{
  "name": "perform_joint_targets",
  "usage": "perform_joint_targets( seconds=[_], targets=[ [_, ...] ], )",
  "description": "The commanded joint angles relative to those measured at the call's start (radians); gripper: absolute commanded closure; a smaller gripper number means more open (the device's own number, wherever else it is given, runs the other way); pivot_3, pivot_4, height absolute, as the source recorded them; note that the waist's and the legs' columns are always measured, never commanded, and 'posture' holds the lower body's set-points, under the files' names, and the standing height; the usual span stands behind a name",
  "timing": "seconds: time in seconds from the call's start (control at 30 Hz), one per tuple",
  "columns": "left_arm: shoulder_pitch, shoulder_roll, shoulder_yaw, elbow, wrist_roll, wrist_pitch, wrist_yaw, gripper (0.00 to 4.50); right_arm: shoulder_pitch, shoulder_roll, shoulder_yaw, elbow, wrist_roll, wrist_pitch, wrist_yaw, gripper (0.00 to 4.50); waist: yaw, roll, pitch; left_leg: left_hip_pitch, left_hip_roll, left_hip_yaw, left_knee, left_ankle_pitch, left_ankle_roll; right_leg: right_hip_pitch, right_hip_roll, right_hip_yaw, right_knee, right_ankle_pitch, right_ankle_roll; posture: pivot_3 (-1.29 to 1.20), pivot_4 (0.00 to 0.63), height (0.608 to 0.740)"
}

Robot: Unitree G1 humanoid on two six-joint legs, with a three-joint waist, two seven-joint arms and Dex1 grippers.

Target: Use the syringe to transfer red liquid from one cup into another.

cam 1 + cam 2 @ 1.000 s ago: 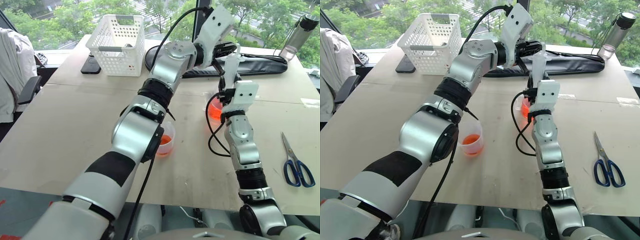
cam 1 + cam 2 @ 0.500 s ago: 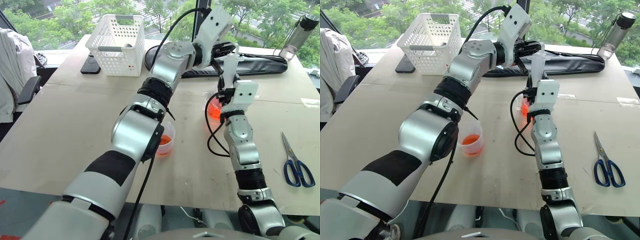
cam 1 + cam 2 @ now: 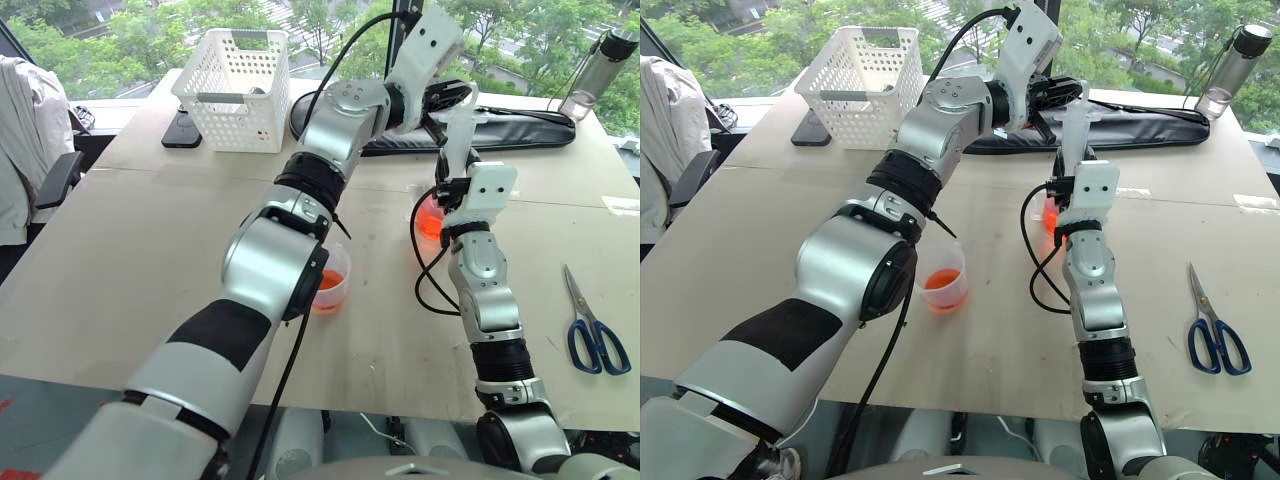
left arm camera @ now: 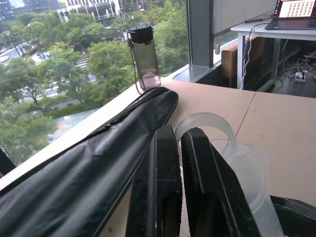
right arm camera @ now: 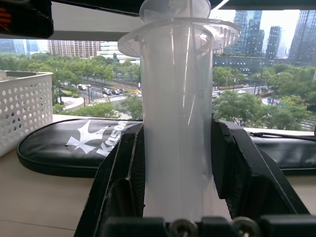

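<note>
Here, right tool [image 3: 458,135] raised, clamped on upright syringe [image 5: 177,113], left tool [image 4: 183,182] level, closed at its top

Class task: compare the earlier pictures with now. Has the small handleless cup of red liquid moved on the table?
No. The small cup sits at the same spot relative to the scissors.

My arms are silver-grey rounded shells jointed by black ribbed collars, with a black band on the left upper arm, white boxy wrist housings, loose black cables looping along both forearms, and two black ridged fingers [image 4: 197,187] on each gripper.
</note>
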Motion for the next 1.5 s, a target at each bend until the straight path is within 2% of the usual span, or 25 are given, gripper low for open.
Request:
perform_joint_targets(
  seconds=[0.03, 0.8, 0.9, 1.0, 1.03, 1.07, 1.1, 1.13, 1.27, 1.5],
  targets=[
    [-0.084, 0.024, 0.052, -0.030, -0.009, -0.051, 0.031, 4.50, 0.029, 0.005, 0.012, -0.028, -0.001, 0.008, 0.017, 3.08, 0.000, 0.000, 0.000, 0.000, 0.000, 0.000, 0.000, 0.000, 0.000, 0.000, 0.000, 0.000, 0.000, 0.000, 0.000, 0.00, 0.150, 0.724],
    [-0.052, 0.014, 0.059, -0.057, -0.013, -0.060, 0.004, 4.50, 0.007, 0.001, -0.011, -0.036, -0.001, -0.016, 0.019, 3.08, 0.000, 0.000, 0.000, 0.000, 0.000, 0.000, 0.000, 0.000, 0.000, 0.000, 0.000, 0.000, 0.000, 0.000, 0.000, 0.00, 0.150, 0.724],
    [-0.049, 0.021, 0.088, -0.075, -0.052, -0.022, -0.058, 4.50, 0.005, -0.002, -0.013, -0.034, -0.004, -0.024, 0.021, 3.08, 0.000, 0.000, 0.000, 0.000, 0.000, 0.000, 0.000, 0.000, 0.000, 0.000, 0.000, 0.000, 0.000, 0.000, 0.000, 0.00, 0.150, 0.724],
    [-0.042, 0.030, 0.098, -0.100, -0.064, 0.010, -0.095, 3.57, 0.002, -0.004, -0.016, -0.032, -0.005, -0.036, 0.021, 3.08, -0.001, 0.000, 0.001, 0.000, 0.000, 0.000, 0.000, 0.000, 0.000, 0.000, 0.000, 0.000, 0.000, 0.000, 0.000, 0.00, 0.150, 0.724],
    [-0.035, 0.033, 0.096, -0.112, -0.061, 0.020, -0.103, 3.10, 0.001, -0.004, -0.017, -0.032, -0.005, -0.040, 0.020, 3.08, -0.001, 0.000, 0.001, 0.000, 0.000, 0.000, 0.000, 0.000, 0.000, 0.000, 0.000, 0.000, 0.000, 0.000, 0.000, 0.00, 0.150, 0.724],
    [-0.017, 0.041, 0.089, -0.142, -0.063, 0.045, -0.129, 3.01, -0.002, -0.003, -0.019, -0.035, -0.005, -0.045, 0.017, 3.08, -0.001, 0.000, 0.001, 0.000, 0.000, 0.000, 0.000, 0.000, 0.000, 0.000, 0.000, 0.000, 0.000, 0.000, 0.000, 0.00, 0.150, 0.724],
    [0.006, 0.051, 0.081, -0.180, -0.070, 0.077, -0.162, 2.30, -0.005, -0.002, -0.022, -0.037, -0.004, -0.049, 0.015, 3.08, -0.002, 0.000, 0.001, 0.000, 0.000, 0.000, 0.000, 0.000, 0.000, 0.000, 0.000, 0.000, 0.000, 0.000, 0.000, 0.00, 0.150, 0.724],
    [0.030, 0.061, 0.074, -0.221, -0.075, 0.109, -0.185, 2.08, -0.008, -0.001, -0.025, -0.040, -0.002, -0.051, 0.012, 3.08, -0.003, 0.000, 0.001, 0.000, 0.000, 0.000, 0.000, 0.000, 0.000, 0.000, 0.000, 0.000, 0.000, 0.000, 0.000, 0.00, 0.150, 0.724],
    [0.156, 0.122, 0.054, -0.454, -0.107, 0.250, -0.261, 0.31, -0.020, 0.005, -0.045, -0.073, 0.014, -0.051, 0.002, 3.08, -0.006, 0.001, 0.001, 0.000, 0.000, 0.000, -0.001, 0.000, 0.000, 0.000, 0.000, 0.000, 0.001, 0.000, 0.000, 0.00, 0.150, 0.724],
    [0.323, 0.219, 0.109, -0.797, -0.226, 0.472, -0.252, 0.25, -0.041, 0.004, -0.067, -0.096, 0.028, -0.081, 0.007, 3.08, -0.003, 0.001, 0.001, 0.000, 0.000, -0.001, 0.000, 0.000, 0.000, 0.000, 0.000, 0.000, 0.003, 0.000, 0.000, 0.00, 0.150, 0.724]
  ],
)
